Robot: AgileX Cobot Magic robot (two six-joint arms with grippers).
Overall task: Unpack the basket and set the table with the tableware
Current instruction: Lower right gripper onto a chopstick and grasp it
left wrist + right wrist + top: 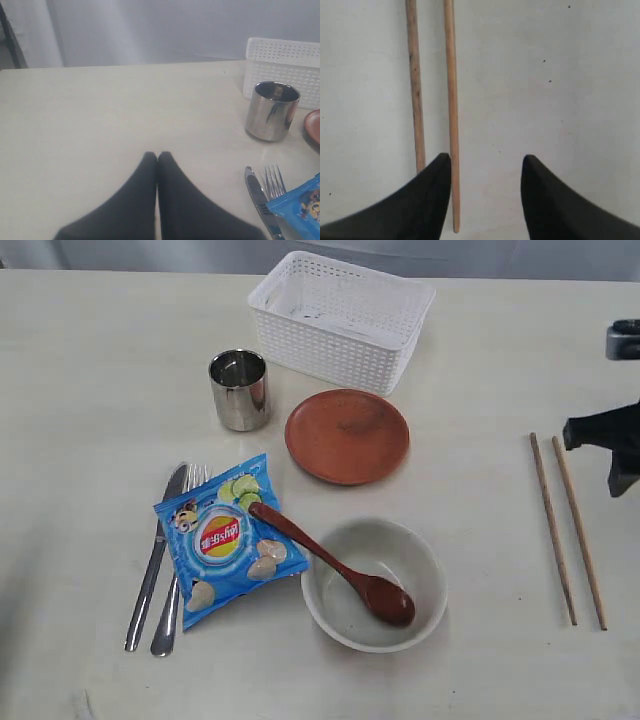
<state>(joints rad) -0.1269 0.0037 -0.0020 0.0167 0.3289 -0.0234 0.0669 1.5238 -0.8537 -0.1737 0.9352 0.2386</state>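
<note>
Showing right jaws spread and empty above the tabletop (90,360), chopsticks (554,530) lying lengthwise ahead, seemingly just off-centre of the gap; left jaws pressed together, well away.

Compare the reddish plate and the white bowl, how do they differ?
The plate is reddish-brown; the bowl is off-white. The plate is shallow; the bowl is deep. The plate is bare; the bowl holds a dark spoon. Both are round and sit on the table.

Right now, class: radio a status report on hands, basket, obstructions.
Left hand shut, right hand open, both empty. Basket looks empty. Chip bag overlaps fork.
</note>
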